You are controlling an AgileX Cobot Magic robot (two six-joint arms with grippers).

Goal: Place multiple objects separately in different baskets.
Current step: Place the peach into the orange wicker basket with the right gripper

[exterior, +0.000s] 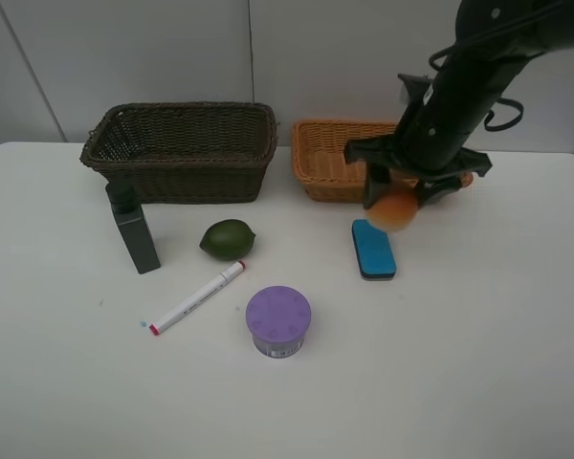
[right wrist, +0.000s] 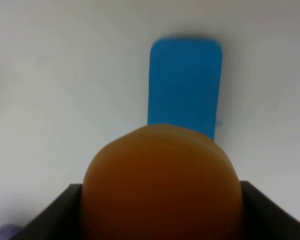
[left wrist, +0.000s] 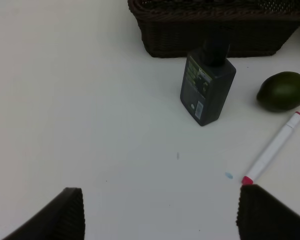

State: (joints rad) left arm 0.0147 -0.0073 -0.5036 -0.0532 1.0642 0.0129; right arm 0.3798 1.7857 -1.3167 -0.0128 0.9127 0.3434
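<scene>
My right gripper is shut on the orange-red peach and holds it in the air just in front of the light orange-tan basket, above the blue eraser. The peach fills the right wrist view, with the eraser beyond it. The dark brown basket stands at the back left. In front of it are the dark green bottle, green lime, red-tipped marker and purple-lidded jar. My left gripper is open over bare table near the bottle. Kiwi and mangosteen are not visible.
The white table reaches to the front and right. A pale wall stands right behind the baskets. The left wrist view also shows the lime, the marker and the dark basket's wall.
</scene>
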